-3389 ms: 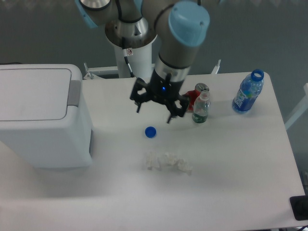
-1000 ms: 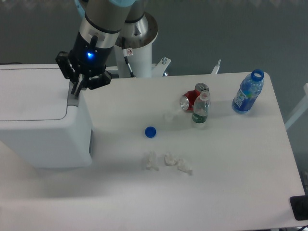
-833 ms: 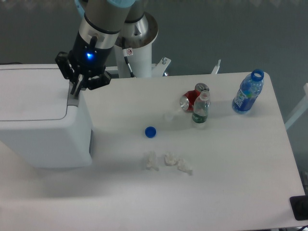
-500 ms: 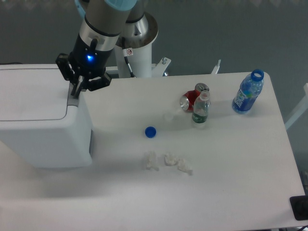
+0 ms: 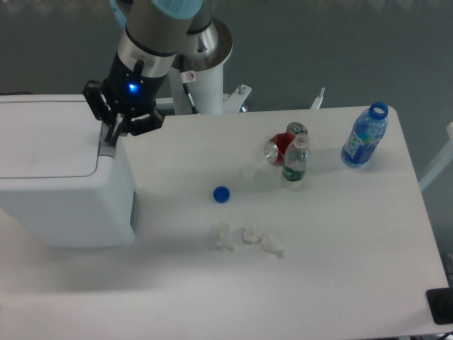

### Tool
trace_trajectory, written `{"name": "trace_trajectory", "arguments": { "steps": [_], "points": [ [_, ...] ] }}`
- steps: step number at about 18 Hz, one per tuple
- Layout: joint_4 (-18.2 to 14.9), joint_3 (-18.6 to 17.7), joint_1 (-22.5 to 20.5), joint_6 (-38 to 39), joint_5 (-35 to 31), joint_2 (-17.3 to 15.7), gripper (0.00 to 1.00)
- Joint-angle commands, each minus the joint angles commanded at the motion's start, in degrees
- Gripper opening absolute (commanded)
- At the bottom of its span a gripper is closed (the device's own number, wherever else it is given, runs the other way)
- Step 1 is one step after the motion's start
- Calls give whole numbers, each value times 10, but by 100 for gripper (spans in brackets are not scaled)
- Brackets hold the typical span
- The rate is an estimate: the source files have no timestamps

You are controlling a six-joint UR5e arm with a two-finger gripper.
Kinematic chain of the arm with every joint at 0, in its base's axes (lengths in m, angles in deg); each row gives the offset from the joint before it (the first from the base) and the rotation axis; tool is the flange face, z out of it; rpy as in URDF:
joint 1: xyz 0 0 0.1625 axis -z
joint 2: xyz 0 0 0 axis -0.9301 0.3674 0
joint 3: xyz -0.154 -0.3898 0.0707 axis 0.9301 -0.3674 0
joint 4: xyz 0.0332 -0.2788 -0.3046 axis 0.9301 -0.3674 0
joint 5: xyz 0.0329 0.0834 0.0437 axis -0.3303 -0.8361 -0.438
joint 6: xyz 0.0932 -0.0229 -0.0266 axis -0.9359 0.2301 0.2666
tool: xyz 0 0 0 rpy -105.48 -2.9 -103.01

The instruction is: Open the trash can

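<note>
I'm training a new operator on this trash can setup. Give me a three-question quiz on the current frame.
1. True or false: the trash can lid is raised.
2. The gripper is over which part of the can? A) the front wall B) the grey button strip C) the lid's left edge
3. Fill in: the loose blue cap lies on the ____.

Key: 1 false, the lid lies flat. 2 B. 3 table, between the can and the small bottle.

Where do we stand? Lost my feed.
Gripper at the bin's grey button strip, jaw state unclear. Lid down. Nothing in the way.
</note>
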Motion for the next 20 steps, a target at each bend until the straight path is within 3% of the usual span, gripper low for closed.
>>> {"name": "trace_trajectory", "arguments": {
  "steps": [14,20],
  "points": [
    [1,1,-2,0,0,6,17],
    [4,11,-23,-8,0,4,43]
  ]
}}
